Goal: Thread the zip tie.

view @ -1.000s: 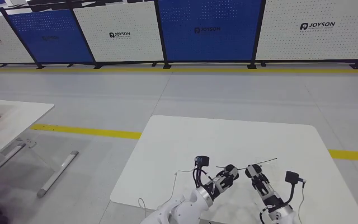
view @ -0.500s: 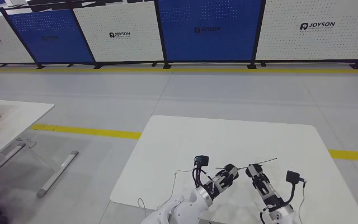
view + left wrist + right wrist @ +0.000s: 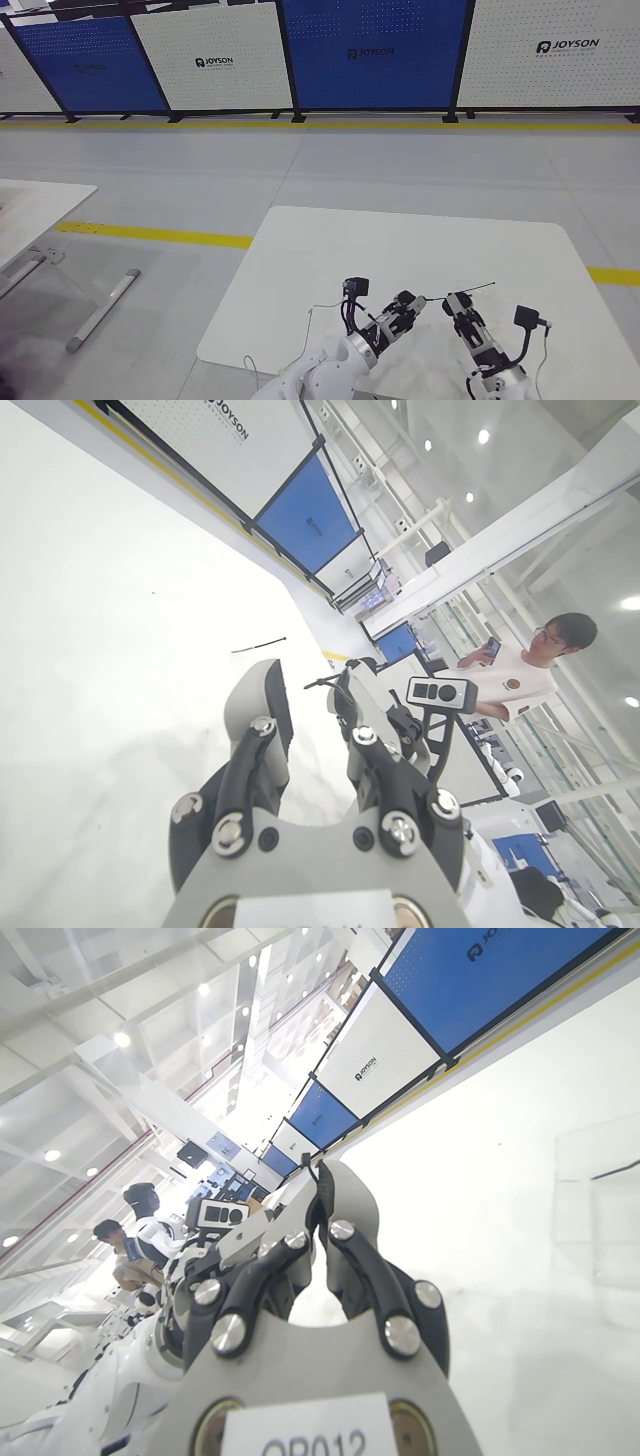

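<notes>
My right gripper (image 3: 455,302) (image 3: 320,1173) is shut on a thin black zip tie (image 3: 311,1170). The tie's head pokes out past the fingertips. Its free end (image 3: 320,683) (image 3: 435,298) points toward my left gripper (image 3: 406,301) (image 3: 310,695). The left gripper is open, and that end lies between its fingers close to one of them. Both grippers hover near the table's front edge, a short gap apart. A second black zip tie (image 3: 257,646) (image 3: 481,288) lies flat on the table just beyond the right gripper.
The white table (image 3: 400,240) stretches bare beyond the grippers, with a rounded edge on every side. Another white table (image 3: 30,200) stands far to the left across the floor. Blue and white panels (image 3: 375,55) line the back.
The two grippers have drifted slightly apart, the left one a little to the left and the right one a little to the right. The right keeps its hold on the tie.
</notes>
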### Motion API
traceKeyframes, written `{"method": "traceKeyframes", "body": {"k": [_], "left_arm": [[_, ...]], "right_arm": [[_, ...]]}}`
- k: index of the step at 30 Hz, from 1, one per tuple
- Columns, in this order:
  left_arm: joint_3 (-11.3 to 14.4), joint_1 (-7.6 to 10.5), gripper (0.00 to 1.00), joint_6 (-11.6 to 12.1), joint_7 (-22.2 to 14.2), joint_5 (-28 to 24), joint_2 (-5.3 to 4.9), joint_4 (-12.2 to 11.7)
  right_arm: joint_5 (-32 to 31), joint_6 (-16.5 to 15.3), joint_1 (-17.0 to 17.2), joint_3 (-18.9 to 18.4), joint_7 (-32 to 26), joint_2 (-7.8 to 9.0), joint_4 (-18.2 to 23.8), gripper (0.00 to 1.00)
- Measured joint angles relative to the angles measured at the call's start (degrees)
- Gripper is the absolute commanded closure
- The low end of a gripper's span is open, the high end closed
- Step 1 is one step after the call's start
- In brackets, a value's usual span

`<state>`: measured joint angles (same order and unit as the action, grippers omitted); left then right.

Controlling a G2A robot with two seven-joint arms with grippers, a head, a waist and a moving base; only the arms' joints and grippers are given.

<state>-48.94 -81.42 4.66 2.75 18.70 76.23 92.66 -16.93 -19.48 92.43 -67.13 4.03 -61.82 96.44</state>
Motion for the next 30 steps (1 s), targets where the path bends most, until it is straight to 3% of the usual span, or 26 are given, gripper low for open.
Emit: {"method": "traceKeyframes", "body": {"k": [9,11,28,29,30], "left_arm": [[-0.35,-0.31,0.88,0.32,-0.14,0.01,-0.06,0.45],[-0.39,-0.30,1.00,0.25,-0.24,0.00,-0.06,0.43],[-0.09,-0.10,1.00,0.64,-0.70,0.17,0.07,0.36],[-0.12,-0.13,1.00,0.67,-0.66,0.17,0.07,0.37],[-0.14,-0.15,1.00,0.68,-0.63,0.17,0.07,0.37]], "right_arm": [[-1.65,0.00,-0.11,0.64,0.77,-0.13,-0.20,1.00],[-1.85,0.00,-0.10,0.70,0.75,-0.13,-0.09,1.00],[-2.93,0.00,-0.55,1.31,-1.33,0.11,-0.05,1.00],[-2.80,0.00,-0.62,1.31,-1.58,0.12,-0.15,0.99],[-2.65,0.00,-0.68,1.30,-1.75,0.12,-0.23,0.74]]}}
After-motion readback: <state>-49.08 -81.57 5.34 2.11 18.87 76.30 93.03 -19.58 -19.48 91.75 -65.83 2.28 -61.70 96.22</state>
